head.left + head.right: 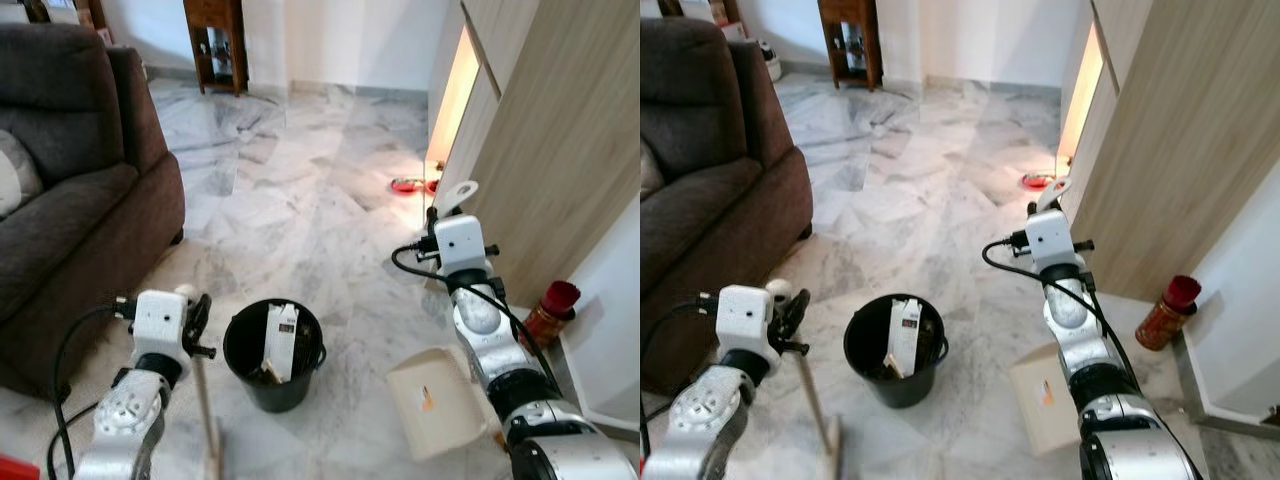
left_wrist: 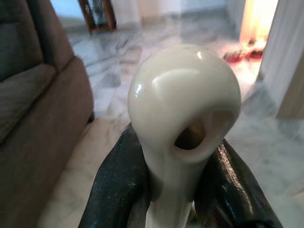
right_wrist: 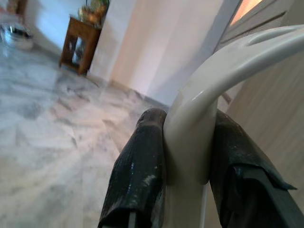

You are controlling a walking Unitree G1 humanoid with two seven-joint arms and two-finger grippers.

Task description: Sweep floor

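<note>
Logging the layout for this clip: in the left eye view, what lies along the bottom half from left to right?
Sofa → left end effector holding the broom handle → black bin → dustpan → red canister.

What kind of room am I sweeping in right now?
Most likely a home living room: a dark grey sofa on the robot's left, white marble floor, a small wooden cabinet against the far wall, and wood-panelled cupboards on the right.
</note>
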